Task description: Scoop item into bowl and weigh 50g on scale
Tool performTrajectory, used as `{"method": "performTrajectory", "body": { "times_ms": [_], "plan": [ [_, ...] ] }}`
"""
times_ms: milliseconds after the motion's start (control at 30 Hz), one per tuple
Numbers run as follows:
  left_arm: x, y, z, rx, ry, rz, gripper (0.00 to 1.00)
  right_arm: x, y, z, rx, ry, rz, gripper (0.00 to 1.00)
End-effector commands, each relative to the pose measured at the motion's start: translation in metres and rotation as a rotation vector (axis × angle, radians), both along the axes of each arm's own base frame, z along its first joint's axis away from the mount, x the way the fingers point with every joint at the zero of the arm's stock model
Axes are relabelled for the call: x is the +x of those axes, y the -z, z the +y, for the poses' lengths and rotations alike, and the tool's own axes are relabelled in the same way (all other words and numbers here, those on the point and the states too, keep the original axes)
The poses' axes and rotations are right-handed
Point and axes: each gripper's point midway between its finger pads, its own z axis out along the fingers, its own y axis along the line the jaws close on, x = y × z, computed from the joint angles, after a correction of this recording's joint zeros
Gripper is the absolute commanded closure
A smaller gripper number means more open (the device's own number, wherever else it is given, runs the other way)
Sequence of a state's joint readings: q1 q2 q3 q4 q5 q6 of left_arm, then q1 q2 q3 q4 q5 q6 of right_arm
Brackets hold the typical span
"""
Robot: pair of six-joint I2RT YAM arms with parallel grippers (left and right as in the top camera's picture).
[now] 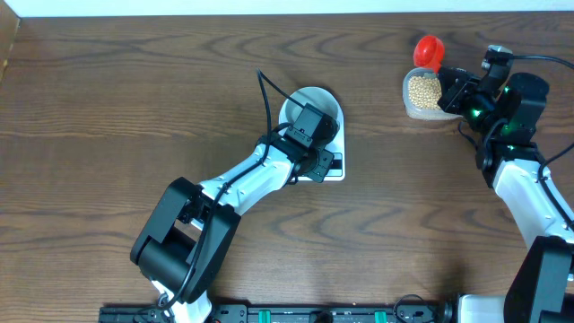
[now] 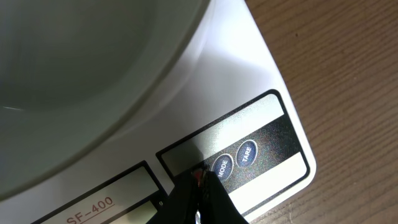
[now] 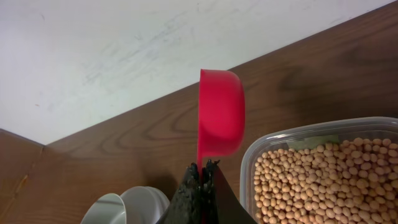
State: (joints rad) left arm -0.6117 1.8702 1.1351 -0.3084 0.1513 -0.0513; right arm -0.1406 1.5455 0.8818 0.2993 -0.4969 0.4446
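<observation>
Overhead: the left gripper [image 1: 321, 163], fingers pressed together, bears down on the control strip of the scale [image 1: 339, 174] at mid-table. The bowl [image 1: 316, 99] sits on the scale just beyond the claw, and the part of its inside that shows is bare. Well apart, at the far right, the right gripper [image 1: 446, 76] pinches a red scoop [image 1: 429, 52] at the far edge of a clear tub [image 1: 411, 108] filled with beans [image 1: 423, 88].

Left wrist: the closed fingertips [image 2: 189, 186] rest on the scale's [image 2: 249, 81] grey panel, touching the edge of the MODE button [image 2: 222, 165], with the TARE button [image 2: 247, 152] just beside it. The bowl's [image 2: 74, 74] pale wall fills the upper left.

Right wrist: the shut right gripper [image 3: 202, 177] grips the red scoop [image 3: 221, 115] by its handle, cup turned on its side, its contents out of sight. Just beside it, at lower right, the tub [image 3: 298, 138] holds a deep layer of beans [image 3: 323, 183].
</observation>
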Motion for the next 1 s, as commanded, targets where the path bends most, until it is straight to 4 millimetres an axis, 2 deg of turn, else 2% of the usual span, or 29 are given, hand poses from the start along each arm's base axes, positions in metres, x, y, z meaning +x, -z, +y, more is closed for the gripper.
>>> {"method": "performTrajectory", "body": {
  "times_ms": [0, 200, 800, 967],
  "plan": [
    [0.003, -0.001, -0.002, -0.001, 0.004, -0.007, 0.93, 0.004, -0.009, 0.0, 0.003, 0.007, -0.018, 0.99],
    [0.0, 0.01, -0.001, 0.007, -0.004, 0.019, 0.93, 0.004, -0.009, 0.0, 0.003, 0.007, -0.018, 0.99],
    [-0.008, 0.022, -0.004, -0.008, 0.014, 0.067, 0.93, 0.004, -0.009, 0.0, 0.004, 0.007, -0.017, 0.99],
    [-0.008, 0.025, 0.007, 0.051, -0.009, 0.061, 0.93, 0.004, -0.009, 0.0, 0.004, 0.007, -0.016, 0.99]
  ]
}}
